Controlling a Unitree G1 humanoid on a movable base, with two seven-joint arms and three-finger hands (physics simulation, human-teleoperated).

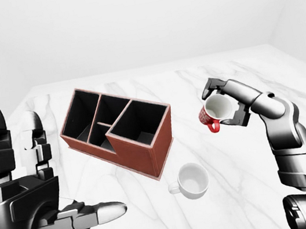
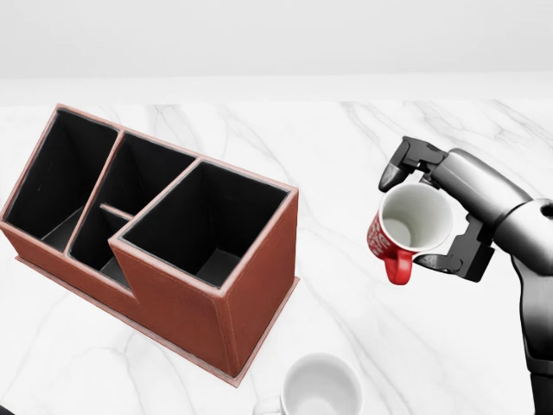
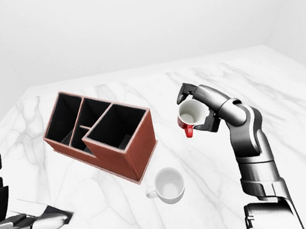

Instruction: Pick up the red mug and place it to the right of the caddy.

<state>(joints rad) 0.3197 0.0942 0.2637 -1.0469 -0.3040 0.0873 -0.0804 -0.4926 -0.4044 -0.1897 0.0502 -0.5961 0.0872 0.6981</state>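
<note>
The red mug (image 2: 406, 226) with a white inside is tilted with its mouth toward me, held in the air to the right of the caddy. My right hand (image 2: 436, 212) is shut on it, fingers round its rim and body, its handle pointing down. The red-brown caddy (image 2: 164, 238) with black compartments stands at the left of the head view on the white marble table (image 2: 346, 156). My left hand (image 1: 31, 193) is open and raised at the lower left of the left-eye view, away from everything.
A white mug (image 2: 318, 387) stands upright on the table below the caddy's right corner, handle to the left. The marble table stretches to the right and top of the views. White walls stand behind.
</note>
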